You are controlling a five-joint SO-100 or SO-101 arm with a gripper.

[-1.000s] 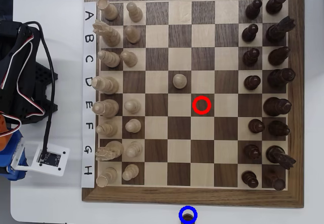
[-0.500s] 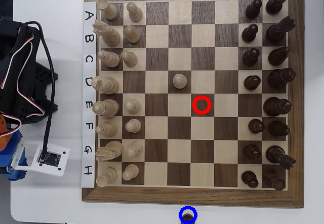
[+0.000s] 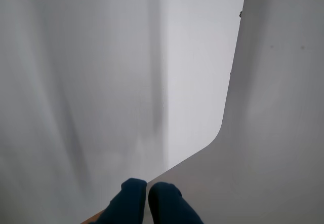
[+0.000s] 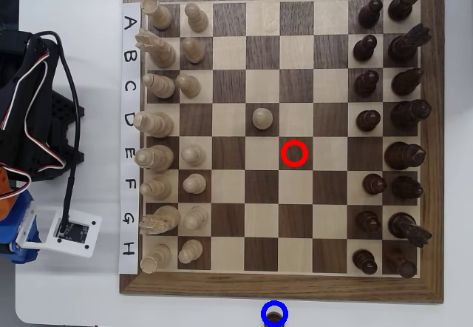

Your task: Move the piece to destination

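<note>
The pawn (image 4: 275,314) stands off the board (image 4: 281,288), at six o'clock from its centre, on the white table (image 4: 89,290) right at the picture's bottom edge. The blue ring (image 4: 275,304) encircles it, so it sits inside the destination.

A red ring (image 4: 294,153) marks an empty dark square near mid-board. One cream pawn (image 4: 261,118) stands forward at eleven o'clock from it; the other cream pieces line the nine o'clock side, the dark ones the three o'clock side.

The arm (image 4: 29,120) is folded at nine o'clock, clear of the board.

In the wrist view the gripper (image 3: 147,189) shows two blue tips pressed together with nothing between them, over bare table.

Nothing has moved since the earlier frames.
</note>
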